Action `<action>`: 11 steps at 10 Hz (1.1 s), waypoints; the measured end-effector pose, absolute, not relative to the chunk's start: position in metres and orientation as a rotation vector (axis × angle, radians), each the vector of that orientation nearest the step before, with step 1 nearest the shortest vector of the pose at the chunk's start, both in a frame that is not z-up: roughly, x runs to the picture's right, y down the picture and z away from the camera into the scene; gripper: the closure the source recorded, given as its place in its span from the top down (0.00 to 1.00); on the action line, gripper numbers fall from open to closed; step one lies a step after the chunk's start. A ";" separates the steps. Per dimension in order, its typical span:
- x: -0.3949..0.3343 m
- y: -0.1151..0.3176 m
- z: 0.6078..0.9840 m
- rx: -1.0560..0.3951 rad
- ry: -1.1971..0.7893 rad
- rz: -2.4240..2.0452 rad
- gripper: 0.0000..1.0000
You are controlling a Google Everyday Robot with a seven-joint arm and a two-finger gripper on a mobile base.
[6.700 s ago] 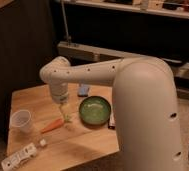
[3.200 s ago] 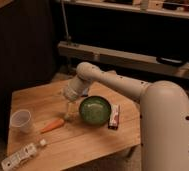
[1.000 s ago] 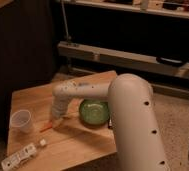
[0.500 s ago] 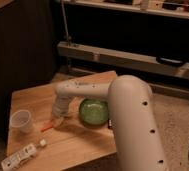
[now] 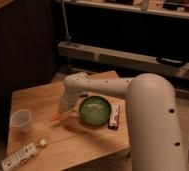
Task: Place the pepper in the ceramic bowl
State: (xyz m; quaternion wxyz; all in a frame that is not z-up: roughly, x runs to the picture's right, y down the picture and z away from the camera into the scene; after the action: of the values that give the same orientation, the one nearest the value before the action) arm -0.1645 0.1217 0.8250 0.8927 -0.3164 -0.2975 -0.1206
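**Pale, rounded arm dotted with dark recesses**

The arm (image 5: 105, 86) is a smooth, off-white, tube-like shell with rounded joints. Its nearest segment (image 5: 153, 120) is very thick and bulbous, and the links narrow toward the far end. Small dark round dots, like screw recesses, mark both the slim link and the thick segment. The hand (image 5: 63, 107) is a small pale-grey piece at the arm's tip, low over the desk (image 5: 88, 145).
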 end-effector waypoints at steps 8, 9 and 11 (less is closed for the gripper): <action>-0.079 0.111 0.844 -0.620 -0.542 -0.075 0.00; -0.059 0.116 0.845 -0.622 -0.528 -0.032 0.00; -0.022 0.121 0.847 -0.627 -0.491 0.051 0.12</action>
State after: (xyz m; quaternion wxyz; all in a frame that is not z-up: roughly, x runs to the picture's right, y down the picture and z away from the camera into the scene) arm -0.0224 0.1207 0.8466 0.9215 -0.3050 -0.2392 0.0250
